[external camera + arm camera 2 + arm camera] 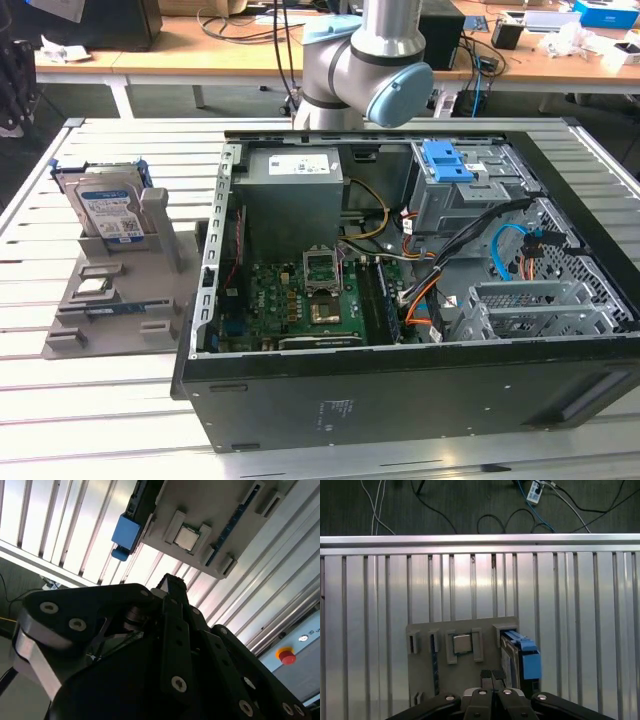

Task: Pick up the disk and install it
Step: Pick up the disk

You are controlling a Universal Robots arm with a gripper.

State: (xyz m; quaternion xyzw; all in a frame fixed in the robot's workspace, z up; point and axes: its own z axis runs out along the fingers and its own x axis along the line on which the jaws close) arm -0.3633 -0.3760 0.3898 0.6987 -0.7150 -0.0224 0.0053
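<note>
Looking past your tool point(492, 674) in the first wrist view, you see it clenched, nothing between. Just beyond: grey holder point(420, 670) w/ CPU chip point(462, 643) in one pocket, the disk point(520, 655) on edge in its end slot. Holder sits on the worktop point(100, 410), at the exterior view's left of the open PC case point(400, 410).

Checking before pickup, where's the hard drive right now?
In the exterior view the hard drive stands upright in the grey holder at the exterior view's left, beside the open computer case.
</note>
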